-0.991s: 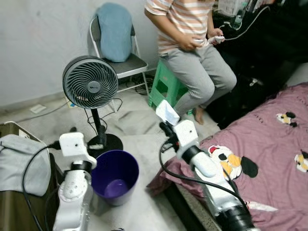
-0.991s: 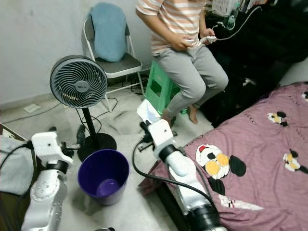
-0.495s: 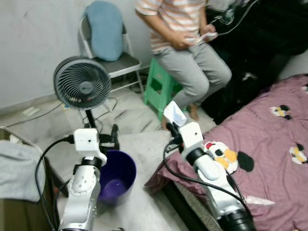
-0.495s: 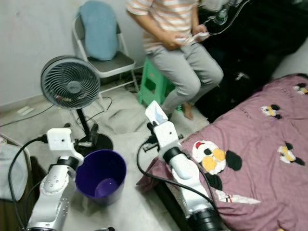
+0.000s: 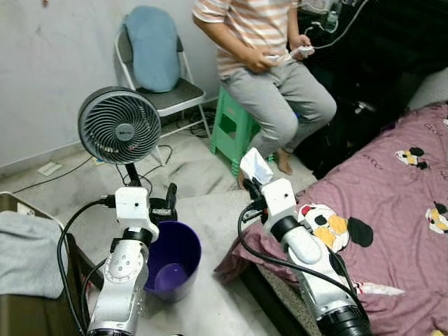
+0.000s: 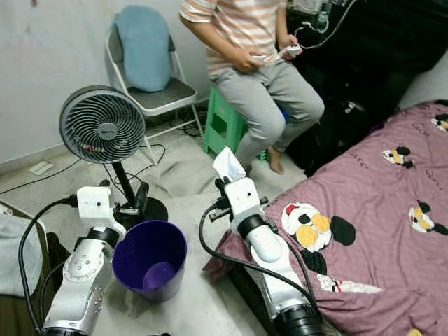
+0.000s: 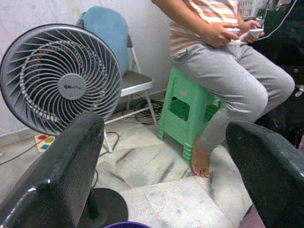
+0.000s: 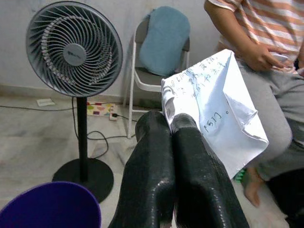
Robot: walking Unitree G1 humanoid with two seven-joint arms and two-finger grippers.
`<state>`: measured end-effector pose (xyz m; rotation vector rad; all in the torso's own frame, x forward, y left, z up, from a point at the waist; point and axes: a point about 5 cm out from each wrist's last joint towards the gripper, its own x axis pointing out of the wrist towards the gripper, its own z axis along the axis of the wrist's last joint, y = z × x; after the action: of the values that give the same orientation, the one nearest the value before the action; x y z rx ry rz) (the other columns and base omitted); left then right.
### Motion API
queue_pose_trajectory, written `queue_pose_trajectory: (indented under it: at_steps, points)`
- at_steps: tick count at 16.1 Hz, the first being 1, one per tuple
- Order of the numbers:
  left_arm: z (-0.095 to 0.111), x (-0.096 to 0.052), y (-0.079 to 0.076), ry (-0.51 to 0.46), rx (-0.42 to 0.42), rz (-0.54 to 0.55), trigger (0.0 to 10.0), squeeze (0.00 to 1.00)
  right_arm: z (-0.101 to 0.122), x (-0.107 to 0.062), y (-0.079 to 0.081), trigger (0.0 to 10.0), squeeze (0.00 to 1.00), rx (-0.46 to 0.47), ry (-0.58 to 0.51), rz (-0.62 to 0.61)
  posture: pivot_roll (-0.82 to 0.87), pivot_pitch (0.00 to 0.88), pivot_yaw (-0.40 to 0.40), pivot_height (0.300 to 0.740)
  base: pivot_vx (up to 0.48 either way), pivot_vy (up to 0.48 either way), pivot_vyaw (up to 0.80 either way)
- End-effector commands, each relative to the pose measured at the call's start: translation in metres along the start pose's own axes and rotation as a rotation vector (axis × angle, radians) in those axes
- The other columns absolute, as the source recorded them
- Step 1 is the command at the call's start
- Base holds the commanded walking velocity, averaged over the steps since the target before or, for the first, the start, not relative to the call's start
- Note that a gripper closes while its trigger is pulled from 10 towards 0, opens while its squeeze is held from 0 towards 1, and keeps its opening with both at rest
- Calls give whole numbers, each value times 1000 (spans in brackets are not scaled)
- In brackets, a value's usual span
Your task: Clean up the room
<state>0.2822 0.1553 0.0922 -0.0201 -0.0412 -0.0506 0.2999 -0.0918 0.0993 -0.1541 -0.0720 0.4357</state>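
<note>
My right gripper [image 5: 250,187] is shut on a crumpled white sheet of paper [image 5: 256,166] with handwriting on it, held up between the bed's corner and the purple bin [image 5: 180,243]. In the right wrist view the fingers [image 8: 156,142] are pressed together with the paper [image 8: 218,109] sticking out past them, and the bin's rim [image 8: 52,190] lies below to one side. My left gripper [image 5: 169,199] is open, hovering at the bin's far rim near the fan's base. The left wrist view shows its fingers [image 7: 71,156] wide apart with nothing between them.
A standing fan [image 5: 119,126] is just behind the bin, with cables on the floor around it. A person [image 5: 280,77] sits on a green stool [image 5: 231,126] beside a folding chair [image 5: 157,56]. The purple bedcover [image 5: 392,203] lies to the right, and a grey cloth [image 5: 28,245] to the left.
The camera has shifted. My left arm has moved a little to the right, bringing its open gripper up to the bin's far rim. The right gripper still holds the paper in about the same place.
</note>
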Motion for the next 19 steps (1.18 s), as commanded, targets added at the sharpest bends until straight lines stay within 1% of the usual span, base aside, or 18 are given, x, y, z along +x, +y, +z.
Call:
queue_pose_trajectory:
  at_steps: [1, 4, 8, 9, 14, 16, 19]
  points:
    - [-1, 4, -2, 12, 14, -16, 10000, 0, 4, 0, -2, 10000, 0, -1, -15, -19, 53, 0, 28, 740, 0, 0, 0]
    - [-1, 6, -7, 13, 14, -42, 10000, 0, 4, -1, -4, 10000, 0, -2, -18, -37, 35, 0, 38, 740, 0, 0, 0]
    - [-2, 8, -11, 17, 5, -56, 10000, 0, 7, -1, -1, 10000, 0, -4, -30, -37, 32, 0, 34, 740, 0, 0, 798]
    - [-2, 7, -11, 17, 10, -55, 10000, 0, 6, -2, 2, 10000, 0, 2, -28, -27, 40, 0, 31, 740, 0, 0, 794]
    - [-2, 5, -8, 15, 18, -52, 10000, 0, 5, 0, 4, 10000, 0, 9, -27, -17, 52, 0, 26, 740, 0, 0, 720]
    - [-1, 4, -10, 6, -4, -78, 10000, 0, 6, 1, 4, 10000, 0, 11, -28, -15, 53, 0, 25, 740, 0, 0, 0]
    - [0, 3, -12, -3, -15, -98, 10000, 0, 5, 0, 4, 10000, 0, 12, -25, -19, 49, 0, 26, 740, 0, 0, 0]
